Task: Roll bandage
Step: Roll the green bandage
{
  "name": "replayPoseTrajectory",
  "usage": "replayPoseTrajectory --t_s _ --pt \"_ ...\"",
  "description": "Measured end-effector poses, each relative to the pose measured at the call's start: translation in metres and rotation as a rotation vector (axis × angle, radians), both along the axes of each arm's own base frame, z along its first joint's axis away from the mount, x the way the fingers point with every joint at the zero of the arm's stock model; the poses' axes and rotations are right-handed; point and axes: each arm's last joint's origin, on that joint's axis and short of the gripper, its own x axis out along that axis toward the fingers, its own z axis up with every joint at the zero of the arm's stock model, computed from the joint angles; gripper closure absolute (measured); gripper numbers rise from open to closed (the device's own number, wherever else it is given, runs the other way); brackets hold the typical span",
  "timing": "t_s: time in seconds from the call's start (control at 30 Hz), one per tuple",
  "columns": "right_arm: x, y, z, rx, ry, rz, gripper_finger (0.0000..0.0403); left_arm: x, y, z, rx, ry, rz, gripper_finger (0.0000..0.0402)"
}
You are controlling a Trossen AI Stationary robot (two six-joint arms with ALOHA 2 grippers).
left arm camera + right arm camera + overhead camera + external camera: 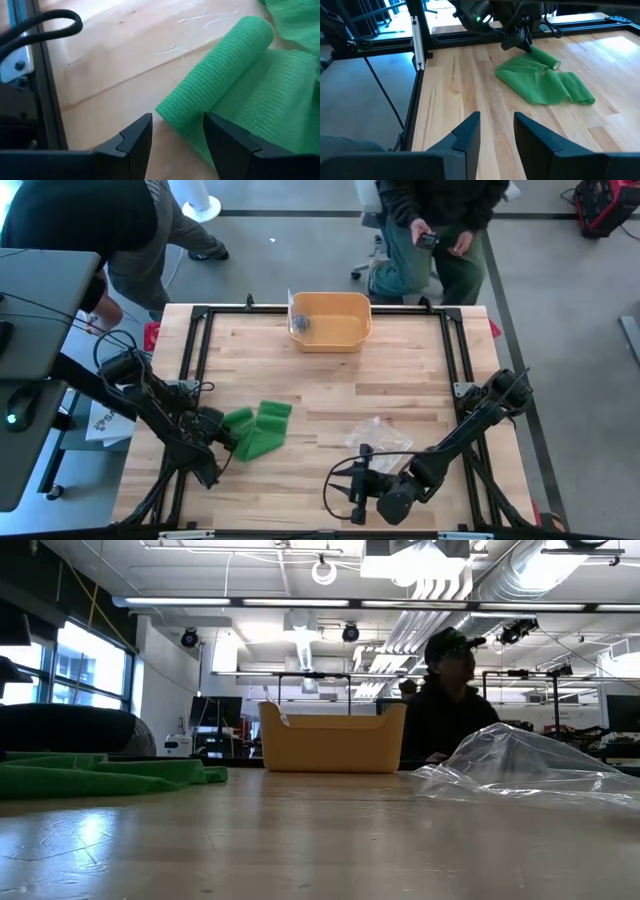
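The green woven elastic bandage (262, 429) lies loose on the left half of the pale wooden butcher-block counter (330, 375), one end wound into a short tight roll (215, 85) and the remainder spread out in soft flat folds beside it (the roll's open end shows as a small ring in the right wrist view). The left gripper (222, 438) sits low at the counter, right at the rolled end, its two dark fingers (135, 142) parted with the roll just in front of the gap between them, gripping nothing. Nearer the front edge, right of centre, the right gripper (352, 492) hovers over bare wood well apart from the bandage, its fingers (470, 135) set a modest way apart and empty. A crumpled clear plastic bag (380, 434) lies just behind that arm. At the far edge stands a yellow rectangular plastic bin (330, 320). Beyond the counter a seated person in dark clothes (432, 230) holds a small device, and another person (95, 225) stands at the far left corner.
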Motion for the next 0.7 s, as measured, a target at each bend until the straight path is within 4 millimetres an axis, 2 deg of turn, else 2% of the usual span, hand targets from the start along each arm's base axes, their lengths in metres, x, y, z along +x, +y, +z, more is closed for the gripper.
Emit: replayPoseTrajectory --t_s 0.27,0.47,0.7 --pt "0.0 0.0 0.0 0.0 0.0 0.0 0.0293 0.002 -0.005 -0.003 -0.073 -0.042 0.021 0.0229" --pt "0.0 0.0 0.0 0.0 0.0 0.0 0.0293 0.002 0.0 -0.018 -0.139 -0.108 0.037 0.0229" --pt "0.0 0.0 0.0 0.003 0.003 0.006 0.0293 0.0 0.003 -0.009 -0.14 -0.094 0.044 0.0229"
